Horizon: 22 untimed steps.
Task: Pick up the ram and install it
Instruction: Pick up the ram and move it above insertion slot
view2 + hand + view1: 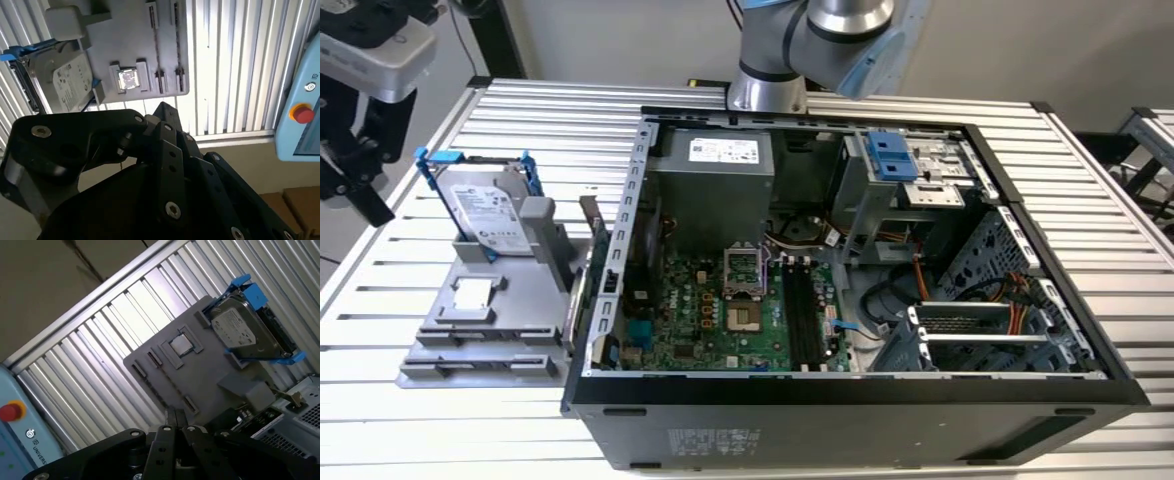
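Exterior view: the pincer (367,190) hung above the far edge of the slatted counter (454,440) on the exterior view's left, well apart from the open computer case (854,392). In the first wrist view its two black fingertips (170,416) lay pressed together with nothing between them, so it was closed and empty.

What appeared to be the ram (591,225), a thin dark stick, sat in a long holder at the front of the grey fixture plate (494,330), apart from the pincer. On the same plate a silver hard drive (487,210) in a blue bracket leaned upright, nearer the pincer than the ram was.

Inside the case the green motherboard (707,320) lay flat, its long black slots (803,320) running side by side near the middle. Whether any slot was filled could not be told.
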{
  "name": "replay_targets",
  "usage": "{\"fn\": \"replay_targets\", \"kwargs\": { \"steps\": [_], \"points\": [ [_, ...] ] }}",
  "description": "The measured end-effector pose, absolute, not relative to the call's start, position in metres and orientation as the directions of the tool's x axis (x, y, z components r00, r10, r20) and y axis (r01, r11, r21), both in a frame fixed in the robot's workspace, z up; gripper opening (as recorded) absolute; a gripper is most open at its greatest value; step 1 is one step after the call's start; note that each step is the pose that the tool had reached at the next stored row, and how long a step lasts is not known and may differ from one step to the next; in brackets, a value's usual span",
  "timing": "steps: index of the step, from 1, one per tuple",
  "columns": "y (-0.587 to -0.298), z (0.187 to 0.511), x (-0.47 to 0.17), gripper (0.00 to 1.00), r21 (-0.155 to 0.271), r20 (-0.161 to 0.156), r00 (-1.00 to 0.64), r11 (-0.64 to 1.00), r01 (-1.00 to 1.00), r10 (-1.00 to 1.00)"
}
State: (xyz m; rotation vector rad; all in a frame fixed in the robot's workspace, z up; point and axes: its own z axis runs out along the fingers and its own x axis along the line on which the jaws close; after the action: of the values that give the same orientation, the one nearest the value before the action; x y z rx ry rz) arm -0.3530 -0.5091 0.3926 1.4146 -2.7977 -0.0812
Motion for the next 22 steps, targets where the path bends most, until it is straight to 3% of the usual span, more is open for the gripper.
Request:
{"fn": "replay_targets", "kwargs": {
  "steps": [22],
  "points": [
    [-0.5090,0.3926,-0.3530,0.00,0.024,-0.030,-0.275,0.275,-0.961,-0.961]
  ]
}}
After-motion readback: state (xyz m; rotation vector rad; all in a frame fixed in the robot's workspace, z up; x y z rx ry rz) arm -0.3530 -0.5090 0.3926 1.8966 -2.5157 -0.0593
